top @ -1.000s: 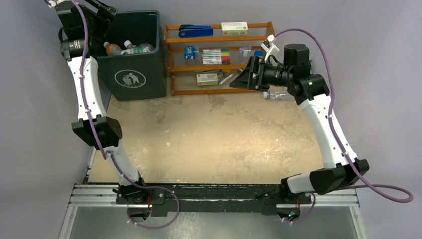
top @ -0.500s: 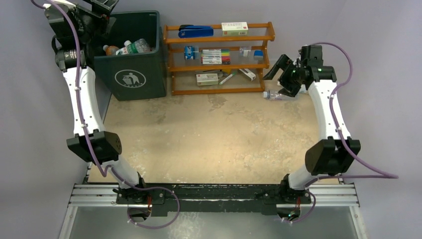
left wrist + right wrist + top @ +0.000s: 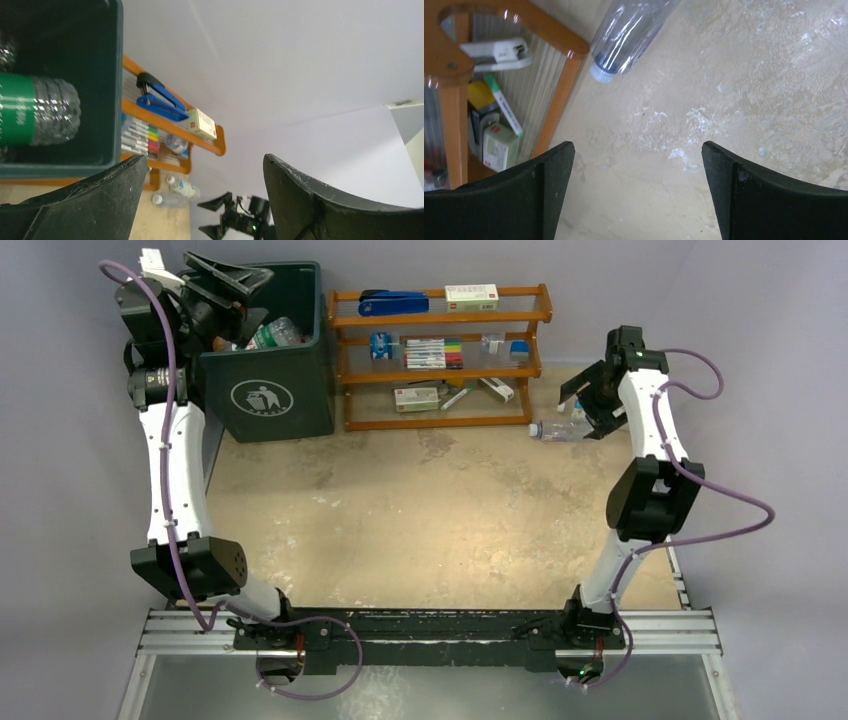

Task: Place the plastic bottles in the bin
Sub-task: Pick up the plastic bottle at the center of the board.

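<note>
The dark green bin stands at the far left and holds several plastic bottles. In the left wrist view one of them is clear with a green label, lying against the bin wall. My left gripper hangs open above the bin's left rim with nothing between its fingers. Right of the wooden rack a clear bottle with a blue cap lies on the table. My right gripper hovers open just above and beside it, empty. A second bottle lies near it.
An orange-brown wooden rack with a blue stapler, markers and small boxes stands right of the bin. Its end post is close to my right gripper's left finger. The purple back wall is right behind the bin and rack.
The left gripper has turned over the bin and its jaws have spread wider. The right arm has stretched out and swung from the rack's front down towards the bottle on the table.
</note>
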You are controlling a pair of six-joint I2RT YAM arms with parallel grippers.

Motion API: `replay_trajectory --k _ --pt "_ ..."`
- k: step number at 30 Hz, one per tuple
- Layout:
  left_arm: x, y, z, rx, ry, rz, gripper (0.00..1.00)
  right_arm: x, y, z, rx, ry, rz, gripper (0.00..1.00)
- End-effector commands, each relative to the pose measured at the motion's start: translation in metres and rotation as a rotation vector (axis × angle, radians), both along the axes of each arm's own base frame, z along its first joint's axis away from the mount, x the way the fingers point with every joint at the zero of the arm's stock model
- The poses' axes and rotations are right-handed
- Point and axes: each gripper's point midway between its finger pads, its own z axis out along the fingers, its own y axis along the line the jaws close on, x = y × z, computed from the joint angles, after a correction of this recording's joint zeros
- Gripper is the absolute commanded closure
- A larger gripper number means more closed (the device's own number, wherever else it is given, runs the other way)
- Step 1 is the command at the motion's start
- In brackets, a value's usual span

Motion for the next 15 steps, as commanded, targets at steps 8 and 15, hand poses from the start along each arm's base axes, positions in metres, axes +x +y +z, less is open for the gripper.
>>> replay_trajectory --k 8,15 --pt "-0.031 -0.024 0.017 0.025 -0.049 -0.059 0.14 0.028 -0.032 -0.026 -0.065 0.054 -0.286 0.00" --pt "-0.034 -0.024 0.012 0.046 -0.028 -0.054 0.13 0.039 -0.044 -0.055 -0.082 0.105 -0.350 0.02"
